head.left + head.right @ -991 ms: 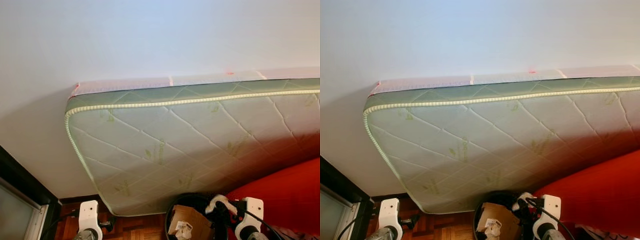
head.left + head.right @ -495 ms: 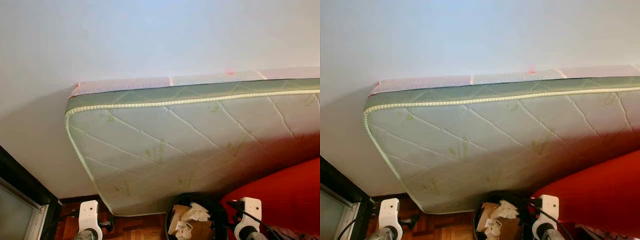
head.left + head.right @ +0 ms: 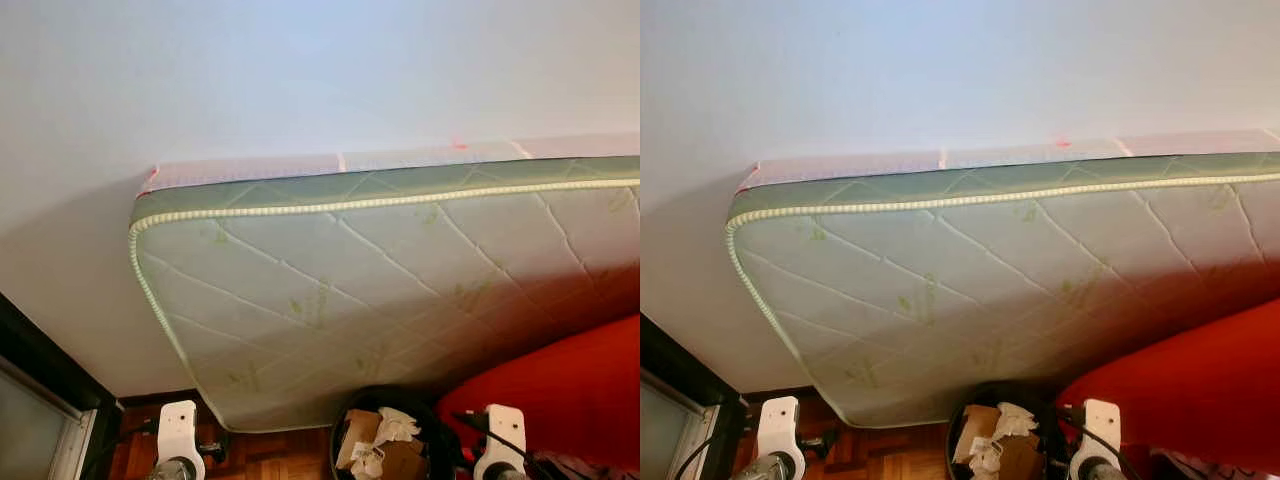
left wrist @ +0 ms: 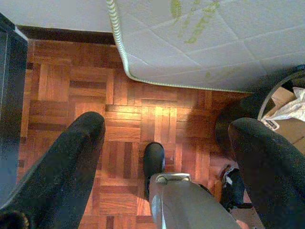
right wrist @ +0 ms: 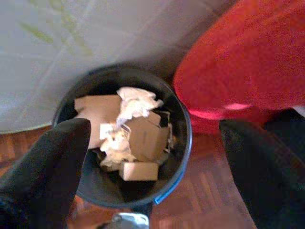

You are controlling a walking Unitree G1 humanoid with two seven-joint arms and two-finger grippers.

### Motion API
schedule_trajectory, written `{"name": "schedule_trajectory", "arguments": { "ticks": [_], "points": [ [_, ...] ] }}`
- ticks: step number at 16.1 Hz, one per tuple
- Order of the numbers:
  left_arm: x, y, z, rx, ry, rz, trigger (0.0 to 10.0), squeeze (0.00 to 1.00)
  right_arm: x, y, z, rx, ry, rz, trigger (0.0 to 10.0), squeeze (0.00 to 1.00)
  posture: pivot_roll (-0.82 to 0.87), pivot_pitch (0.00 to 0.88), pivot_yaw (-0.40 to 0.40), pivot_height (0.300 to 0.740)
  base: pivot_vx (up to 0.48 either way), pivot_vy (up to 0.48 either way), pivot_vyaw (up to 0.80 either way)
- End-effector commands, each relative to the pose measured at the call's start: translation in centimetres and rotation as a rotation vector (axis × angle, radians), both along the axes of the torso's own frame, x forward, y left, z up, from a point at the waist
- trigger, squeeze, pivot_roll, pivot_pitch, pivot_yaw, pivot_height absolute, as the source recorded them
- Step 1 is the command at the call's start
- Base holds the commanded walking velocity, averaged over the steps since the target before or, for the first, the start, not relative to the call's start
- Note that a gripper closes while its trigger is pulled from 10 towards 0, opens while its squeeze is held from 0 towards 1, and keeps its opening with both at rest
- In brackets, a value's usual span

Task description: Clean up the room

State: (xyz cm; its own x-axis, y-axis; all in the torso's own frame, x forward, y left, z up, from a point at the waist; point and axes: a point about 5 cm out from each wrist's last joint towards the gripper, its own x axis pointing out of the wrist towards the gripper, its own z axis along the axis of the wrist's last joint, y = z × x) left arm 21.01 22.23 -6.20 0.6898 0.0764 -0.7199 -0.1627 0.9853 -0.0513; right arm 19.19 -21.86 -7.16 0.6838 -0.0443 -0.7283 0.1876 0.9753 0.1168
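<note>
Mattress point(image 3: 380, 280) backdrop; crumpled paper point(image 5: 136, 102) now in bin point(image 5: 178, 143); right gripper point(image 5: 152, 157) jaws open, withdrawn; left gripper point(image 4: 167, 157) open.

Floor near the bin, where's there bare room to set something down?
Bare parquet lies between the dark frame on the robot's left and the mattress edge, reaching toward the bin. The bin itself is crowded with cardboard and crumpled paper, hemmed by the mattress and the red cushion.

My head views are sharp and evenly lit, with soft shadow under the leaning mattress point(image 3: 380, 290). My right wrist view is blurred; a pink glare marks the red cushion point(image 5: 238, 62).
</note>
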Motion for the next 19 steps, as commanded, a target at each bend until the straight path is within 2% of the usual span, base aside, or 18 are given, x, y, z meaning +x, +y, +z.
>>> {"name": "schedule_trajectory", "arguments": {
  "ticks": [1, 4, 19],
  "points": [
    [-0.33, -0.18, -0.29, -0.007, 0.027, 0.001, 10.0, 0.0, -0.52, -0.37, -0.3, -0.023, 0.046, -0.016, 10.0, 0.0, 0.12, 0.038, -0.04, 0.74, 0.0, 0.0, 0.0],
    [-0.34, -0.09, -0.28, -0.006, 0.03, -0.002, 10.0, 0.0, -0.79, -0.44, -0.52, -0.046, 0.086, -0.046, 10.0, 0.0, 0.13, 0.036, -0.034, 0.74, 0.0, 0.0, 0.0],
    [-0.63, -0.08, -0.42, -0.007, 0.036, -0.014, 10.0, 0.0, -0.86, -0.06, -0.6, -0.014, 0.079, -0.022, 10.0, 0.0, 0.13, 0.0, -0.028, 0.74, 0.0, 0.0, 0.0]
  ]
}}
